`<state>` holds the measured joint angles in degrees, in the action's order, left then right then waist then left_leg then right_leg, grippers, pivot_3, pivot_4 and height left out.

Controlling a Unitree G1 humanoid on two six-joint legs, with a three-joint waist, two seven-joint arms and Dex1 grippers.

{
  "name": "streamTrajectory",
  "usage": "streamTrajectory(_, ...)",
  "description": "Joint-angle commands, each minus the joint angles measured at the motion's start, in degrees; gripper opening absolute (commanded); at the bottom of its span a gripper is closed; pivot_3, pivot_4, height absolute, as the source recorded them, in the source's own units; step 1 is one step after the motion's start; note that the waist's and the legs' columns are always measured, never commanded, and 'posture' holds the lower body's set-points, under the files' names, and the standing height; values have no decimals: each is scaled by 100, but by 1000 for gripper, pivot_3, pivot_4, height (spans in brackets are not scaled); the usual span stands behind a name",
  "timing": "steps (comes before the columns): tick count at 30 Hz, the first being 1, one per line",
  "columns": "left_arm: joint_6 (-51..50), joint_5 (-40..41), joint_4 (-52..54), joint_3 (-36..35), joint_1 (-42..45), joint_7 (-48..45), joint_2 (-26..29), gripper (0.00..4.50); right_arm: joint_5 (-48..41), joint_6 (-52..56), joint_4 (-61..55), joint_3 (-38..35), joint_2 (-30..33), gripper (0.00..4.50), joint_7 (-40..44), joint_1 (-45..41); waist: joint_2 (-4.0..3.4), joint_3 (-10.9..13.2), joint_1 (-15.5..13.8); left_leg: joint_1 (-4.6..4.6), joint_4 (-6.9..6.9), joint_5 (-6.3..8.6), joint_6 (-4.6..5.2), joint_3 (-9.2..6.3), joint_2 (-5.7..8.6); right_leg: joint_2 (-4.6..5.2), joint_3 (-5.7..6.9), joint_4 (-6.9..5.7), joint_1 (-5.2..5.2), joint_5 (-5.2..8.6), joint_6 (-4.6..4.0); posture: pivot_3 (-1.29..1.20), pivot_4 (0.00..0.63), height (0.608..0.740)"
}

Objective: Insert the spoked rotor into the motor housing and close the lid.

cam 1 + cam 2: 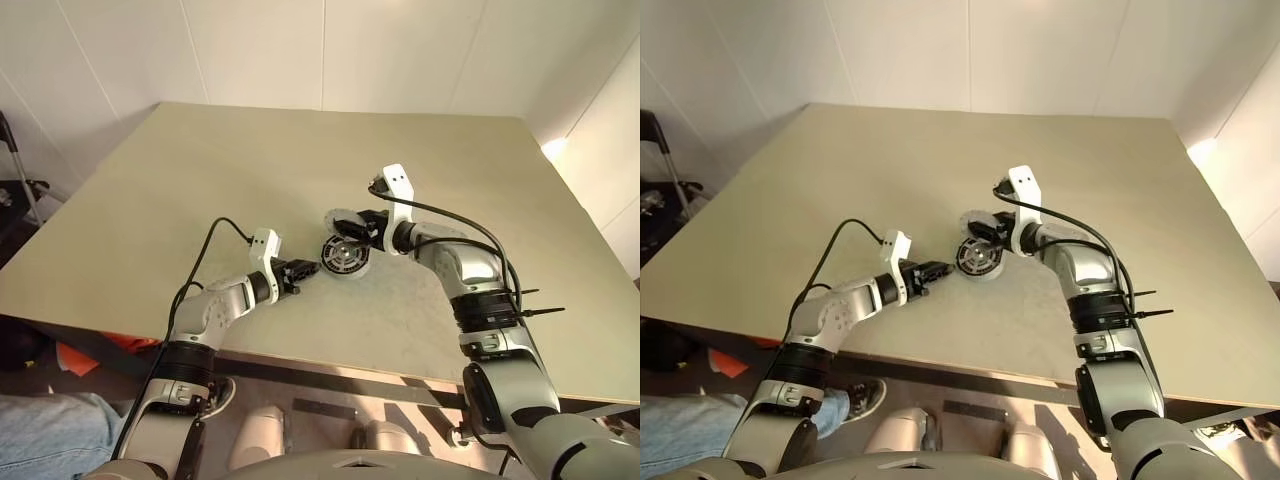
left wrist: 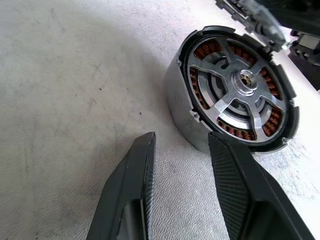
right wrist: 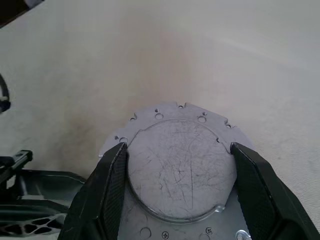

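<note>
Right hand [image 3: 175, 165] has its two black fingers spread wide across a flat silver-grey disc, the lid [image 3: 177, 165], one finger at each edge, and looks to be holding it by the rim. From the head views that hand [image 1: 372, 232] sits just past the motor housing [image 1: 345, 254], with the lid [image 1: 340, 222] showing as a pale disc tilted at the housing's far side, close to it.

Left hand [image 2: 180, 150] is partly open with nothing between its fingers. It points at the housing [image 2: 232, 90] from the near left, one finger tip just against the silver wall; whether it actually touches I can't tell.

Inside the housing I can see coppery windings around the ring, and the spoked rotor [image 2: 245, 87] already seated there, its pale spokes running out from a shiny hub. The housing stands on the pale counter [image 1: 250, 170], roughly mid-way across and toward the near edge.
</note>
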<state>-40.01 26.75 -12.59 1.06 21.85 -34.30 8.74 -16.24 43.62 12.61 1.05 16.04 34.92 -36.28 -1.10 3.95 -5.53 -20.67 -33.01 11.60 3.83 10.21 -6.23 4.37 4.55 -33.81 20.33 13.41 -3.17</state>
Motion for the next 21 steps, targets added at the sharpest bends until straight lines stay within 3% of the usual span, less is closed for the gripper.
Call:
streamTrajectory(1, -39, -64, -48, -100, -21, 92, 84, 1770, -82, -31, -497, 120, 230, 3139, 285, 191, 1, 0, -2, 0, 0, 0, 0, 0, 0, 0, 0, 0, 0, 0, 0, 0, 0, 740)
streamTrajectory(9, -90, -56, -16, -137, -42, 94, 125, 1770, 299, -826, -665, 537, 724, 3139, 683, 762, 4, 0, -3, 0, -5, 0, 0, 0, -2, 0, 3, -1, -1, 0, 0, 0, 0, 740)
streamTrajectory(21, -110, -77, -16, -109, -59, 95, 126, 1770, -407, -938, -1111, 88, 633, 3139, 985, 969, 4, 0, 2, -3, -10, 3, 8, 0, -3, 0, 3, 0, 0, 0, 0, 0, 0, 740)
